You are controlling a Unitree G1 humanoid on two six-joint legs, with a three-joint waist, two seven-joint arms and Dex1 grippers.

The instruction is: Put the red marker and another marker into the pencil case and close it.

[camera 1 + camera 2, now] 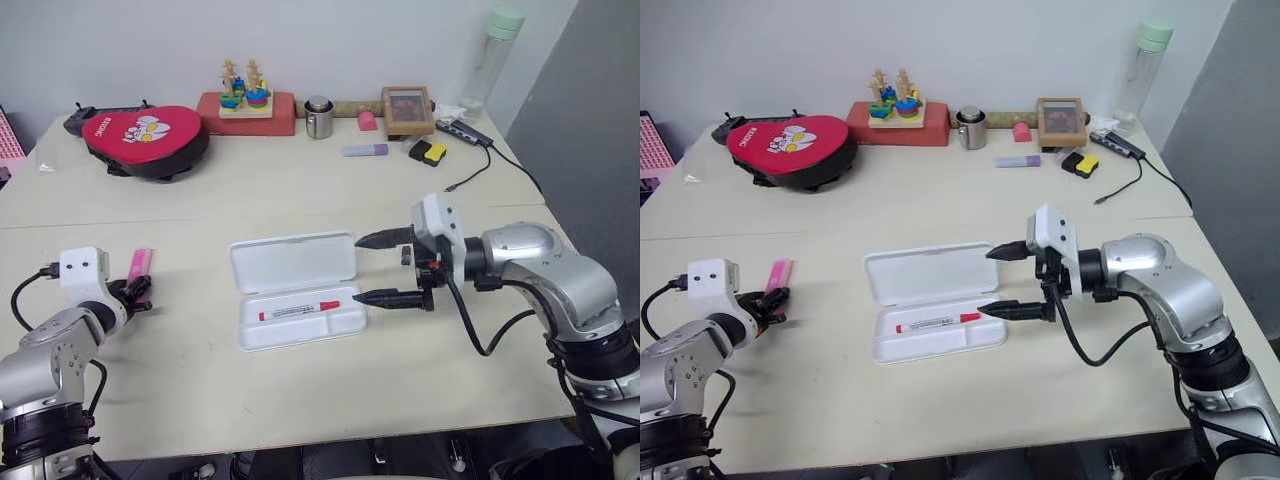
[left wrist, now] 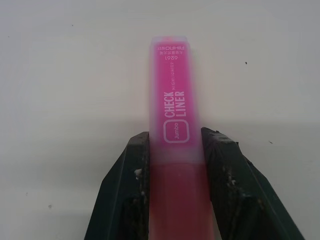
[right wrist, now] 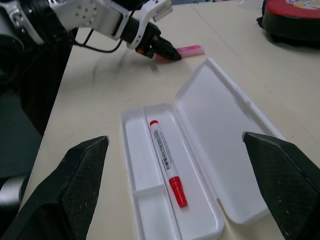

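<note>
The red marker [image 1: 300, 309] is lying in the open pencil case [image 1: 296, 264]. Your left tool [image 1: 138, 291] is gripping the pink highlighter [image 1: 139, 265] on the counter [image 1: 300, 190]; your right tool [image 1: 392, 268] is hanging wide open. Next, lift and carry it over.

Silver-grey arms, white box at each wrist, black cables; left claw [image 1: 137, 292] and right claw [image 1: 388, 268] black-fingered.

Both head eyes look forward and down over the tabletop [image 1: 300, 400] from above. The left wrist camera sits close against the pink highlighter [image 2: 175, 115]. The right wrist camera looks across the open pencil case [image 3: 210, 125], a part it shares with the head views.
</note>
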